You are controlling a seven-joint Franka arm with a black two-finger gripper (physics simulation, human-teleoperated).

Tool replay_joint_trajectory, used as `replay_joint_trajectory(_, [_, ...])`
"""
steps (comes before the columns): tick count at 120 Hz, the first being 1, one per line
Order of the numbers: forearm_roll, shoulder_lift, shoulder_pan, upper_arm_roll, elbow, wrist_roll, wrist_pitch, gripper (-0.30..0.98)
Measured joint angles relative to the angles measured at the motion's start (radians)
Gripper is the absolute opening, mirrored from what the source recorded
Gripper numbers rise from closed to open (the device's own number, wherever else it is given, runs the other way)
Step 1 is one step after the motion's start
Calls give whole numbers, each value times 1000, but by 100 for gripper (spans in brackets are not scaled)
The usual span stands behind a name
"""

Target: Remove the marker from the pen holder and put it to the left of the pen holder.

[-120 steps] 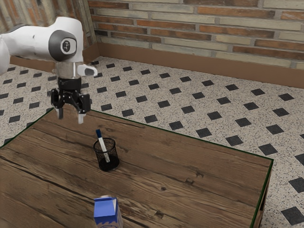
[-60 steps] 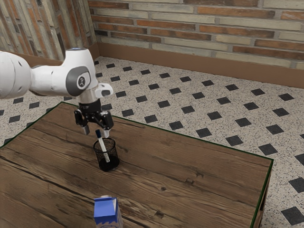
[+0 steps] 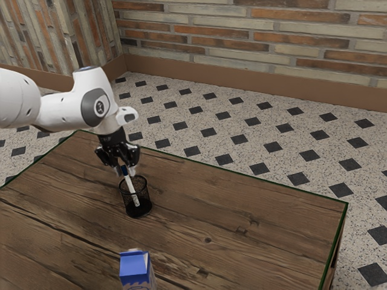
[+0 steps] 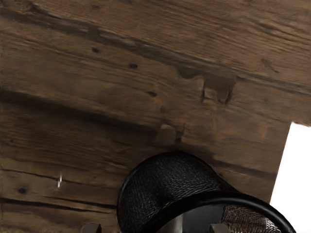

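My gripper is at the marker's dark blue cap in the exterior view, its fingers open but closer together, the cap between them. The white marker leans inside the black mesh pen holder, its cap above the rim towards the exterior view's left. In the wrist view, dark fingertips of the gripper stand apart at the lower edge, over the pen holder. A pale piece that may be the marker lies between them.
A blue and white carton stands at the exterior view's lower edge, apart from the pen holder. The wooden table has bare planks around the holder. A plain white shape stands beside the holder in the wrist view.
My gripper has moved towards the exterior view's right and down from above the table's far edge to the marker's cap. Its fingers have drawn closer together. Marker and holder look unmoved.
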Motion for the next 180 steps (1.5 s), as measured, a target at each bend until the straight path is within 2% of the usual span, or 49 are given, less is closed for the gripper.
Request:
replay_joint_trajectory(18, [1, -2, 0, 7, -6, -1, 1, 2])
replay_joint_trajectory(37, [12, -36, -8, 8, -9, -7, 2, -4])
replay_joint_trajectory(53, [61, -187, -24, 8, -82, -15, -7, -6])
replay_joint_trajectory(75, [144, -343, -27, 8, -90, -22, -72, -8])
replay_joint_trajectory(85, [182, -395, 17, 21, -90, -24, -110, -8])
replay_joint_trajectory(94, [221, -395, 62, 30, -99, -26, -170, -9])
replay_joint_trajectory(106, [263, -378, 50, 28, -133, -26, -281, -9])
replay_joint_trajectory(133, [289, -283, 24, 39, -168, -21, -437, -9])
replay_joint_trajectory(157, [277, -262, 23, 31, -169, -14, -483, 33])
replay_joint_trajectory(180, [273, -262, 18, 33, -169, -8, -498, 53])
